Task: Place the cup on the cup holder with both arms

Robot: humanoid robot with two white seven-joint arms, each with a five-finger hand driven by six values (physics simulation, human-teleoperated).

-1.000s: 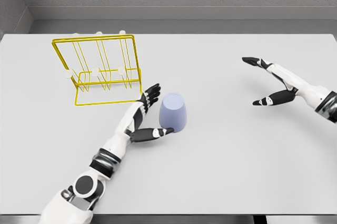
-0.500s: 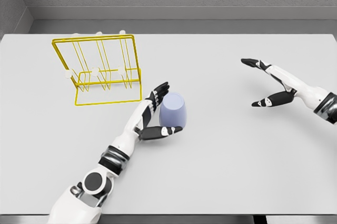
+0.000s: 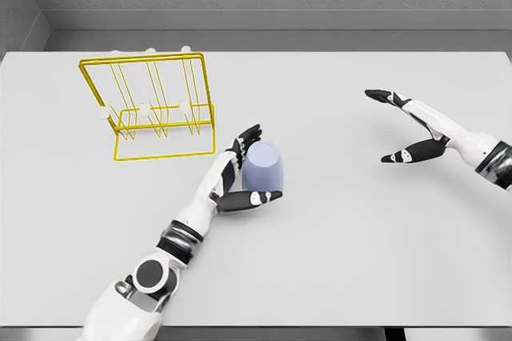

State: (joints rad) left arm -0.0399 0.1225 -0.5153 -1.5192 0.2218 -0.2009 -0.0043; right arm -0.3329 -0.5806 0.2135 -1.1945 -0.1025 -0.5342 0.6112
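The cup (image 3: 263,166) stands upside down, axis vertical, between the open left hand's (image 3: 237,175) thumb and fingers.

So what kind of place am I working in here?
Likely a bare simulated test bench: a plain white table against grey walls, holding only a yellow wire cup holder and a pale blue cup by the left robot hand.

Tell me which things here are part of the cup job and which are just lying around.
Part of the job:
cup, upside down on the table
yellow cup holder
left hand, open around the cup
right hand, open, far to the right

Just there:
table only; nothing else lies about
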